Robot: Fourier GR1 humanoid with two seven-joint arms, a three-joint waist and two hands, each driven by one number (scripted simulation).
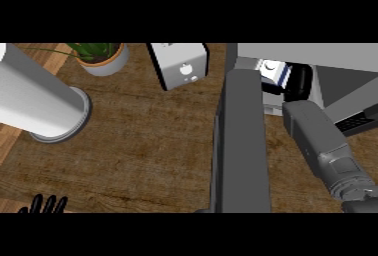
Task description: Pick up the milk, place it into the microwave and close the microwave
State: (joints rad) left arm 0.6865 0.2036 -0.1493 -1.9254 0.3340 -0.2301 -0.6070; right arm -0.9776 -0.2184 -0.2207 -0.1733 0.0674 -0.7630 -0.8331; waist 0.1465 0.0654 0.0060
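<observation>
Right hand curling round white-blue milk carton, seemingly placing it inside grey microwave; next: releasing, withdrawing, swinging dark door shut.

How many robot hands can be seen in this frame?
2. The left hand rests open at the lower left edge. The right hand is up at the microwave opening, against the milk.

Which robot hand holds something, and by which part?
Right robot hand grips the milk carton by its side, inside the microwave; left robot hand holds nothing.
</observation>
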